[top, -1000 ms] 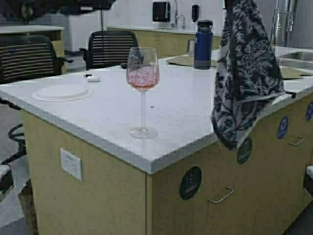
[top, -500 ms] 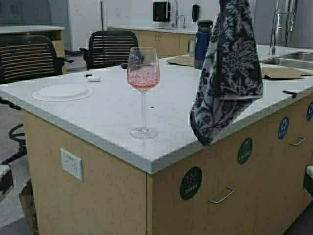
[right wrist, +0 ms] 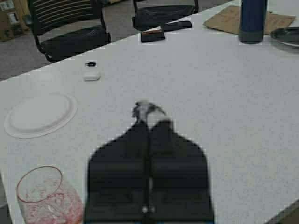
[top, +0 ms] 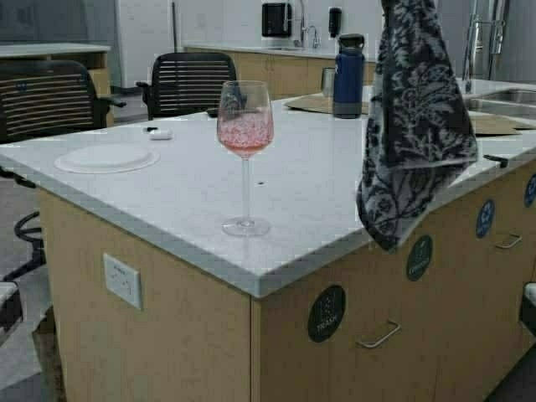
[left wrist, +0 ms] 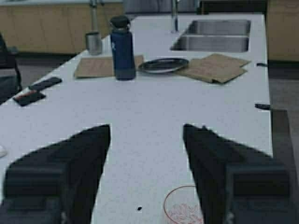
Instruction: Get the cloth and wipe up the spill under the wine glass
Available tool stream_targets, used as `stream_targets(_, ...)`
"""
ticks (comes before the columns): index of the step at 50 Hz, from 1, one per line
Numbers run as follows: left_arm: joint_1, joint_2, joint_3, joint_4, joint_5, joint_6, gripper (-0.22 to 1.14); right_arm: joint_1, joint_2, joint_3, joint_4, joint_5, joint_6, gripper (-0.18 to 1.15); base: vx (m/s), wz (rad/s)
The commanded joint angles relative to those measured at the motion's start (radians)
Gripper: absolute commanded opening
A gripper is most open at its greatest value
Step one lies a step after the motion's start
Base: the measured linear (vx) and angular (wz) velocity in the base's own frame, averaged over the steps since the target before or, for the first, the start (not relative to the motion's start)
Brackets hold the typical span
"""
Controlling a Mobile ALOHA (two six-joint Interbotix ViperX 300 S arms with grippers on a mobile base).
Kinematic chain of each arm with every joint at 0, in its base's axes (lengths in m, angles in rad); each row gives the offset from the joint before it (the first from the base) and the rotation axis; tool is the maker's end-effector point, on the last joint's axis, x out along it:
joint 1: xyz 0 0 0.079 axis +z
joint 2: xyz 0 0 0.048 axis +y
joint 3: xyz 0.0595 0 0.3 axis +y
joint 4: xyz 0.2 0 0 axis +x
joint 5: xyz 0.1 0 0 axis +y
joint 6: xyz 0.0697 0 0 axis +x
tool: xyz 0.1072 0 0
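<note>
The wine glass (top: 244,130), with pink liquid in its bowl, stands upright near the front edge of the white counter (top: 167,201). The dark grey cloth with white floral pattern (top: 416,126) hangs from above the high view, right of the glass, its lower end over the counter's right edge. My right gripper (right wrist: 150,123) is shut on the cloth, and a tuft of it (right wrist: 145,110) sticks out past the tips. The glass is also in the right wrist view (right wrist: 44,198). My left gripper (left wrist: 146,127) is open and empty above the counter, with the glass rim (left wrist: 180,207) below it. Neither gripper shows in the high view.
A blue bottle (top: 348,75) stands on tan mats (top: 314,104) at the back. A white plate (top: 106,157) and a small white case (top: 159,134) lie at the left. A sink (top: 507,102) is at the far right. Chairs (top: 186,79) stand behind. A dark speck (top: 260,182) lies near the glass.
The hanging cloth swung left toward the glass, then back to the right. The left arm's dark shape at the top left has left the high view.
</note>
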Motion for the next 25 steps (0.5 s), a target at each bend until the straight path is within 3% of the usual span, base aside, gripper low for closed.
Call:
stream_targets(1,-0.002,-0.006,-0.021,0.002,-0.003,0.000,0.87,0.002,-0.017,-0.032,-0.002,-0.012,0.000,0.06,0.00,0.00)
stream_targets(25,-0.002,0.049,-0.040,0.002,-0.018,-0.002,0.87,0.000,-0.017,0.002,-0.002,-0.029,0.000,0.06,0.00,0.00)
